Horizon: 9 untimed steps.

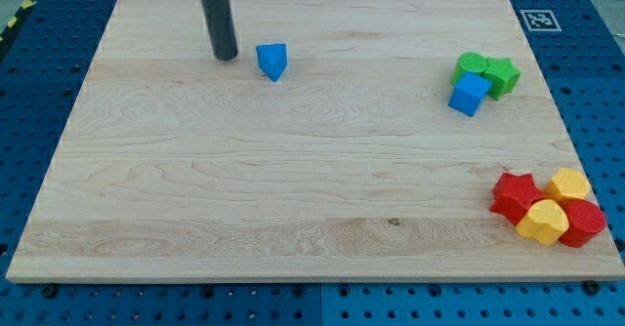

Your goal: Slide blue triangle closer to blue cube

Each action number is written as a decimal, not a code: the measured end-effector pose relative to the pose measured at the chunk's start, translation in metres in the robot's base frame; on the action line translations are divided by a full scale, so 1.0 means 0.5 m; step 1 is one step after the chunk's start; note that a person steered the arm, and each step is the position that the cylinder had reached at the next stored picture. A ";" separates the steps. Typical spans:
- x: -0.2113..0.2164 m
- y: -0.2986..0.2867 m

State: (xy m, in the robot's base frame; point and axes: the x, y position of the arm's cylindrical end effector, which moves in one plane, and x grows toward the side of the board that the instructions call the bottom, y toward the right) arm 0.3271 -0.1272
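Camera view, two blue blocks (triangle (273,61), cube (469,95))

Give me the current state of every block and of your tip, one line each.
my tip: on the board, just to the view's left of the blue triangle, small gap
blue triangle: alone near the view's top, far from the blue cube
blue cube: against two green blocks
red star: clustered at the view's bottom right
yellow blocks: two, same cluster
red block: same cluster, near the board's edge
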 end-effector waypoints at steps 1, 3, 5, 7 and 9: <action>0.002 0.016; 0.060 0.208; 0.074 0.366; 0.029 0.363; 0.031 0.460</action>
State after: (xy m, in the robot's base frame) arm 0.3424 0.1028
